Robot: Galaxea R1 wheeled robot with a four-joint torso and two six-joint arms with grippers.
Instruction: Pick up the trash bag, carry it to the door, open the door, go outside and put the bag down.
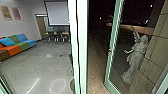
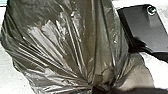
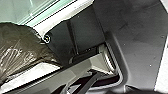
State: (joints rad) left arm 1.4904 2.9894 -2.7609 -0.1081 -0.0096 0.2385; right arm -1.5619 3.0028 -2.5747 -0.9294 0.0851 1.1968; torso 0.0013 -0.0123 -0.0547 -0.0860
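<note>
Bag (image 2: 65, 45) in left gripper (image 2: 103, 87), door (image 1: 112, 50) open

The bag's folds draw together where your left gripper clamps them. You cannot tell how your right gripper stands. Ahead, to the right of a pale post (image 1: 81, 50), the door opens onto the dark outdoors, a statue (image 1: 137, 53) showing through its glass. Left of the post, you see a room with a sofa (image 1: 14, 50) and screen (image 1: 57, 13).

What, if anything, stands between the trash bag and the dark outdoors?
Nothing visible blocks the gap between the pale upright post and the green-framed glass door, which looks swung open; the trash bag could probably pass there.
</note>
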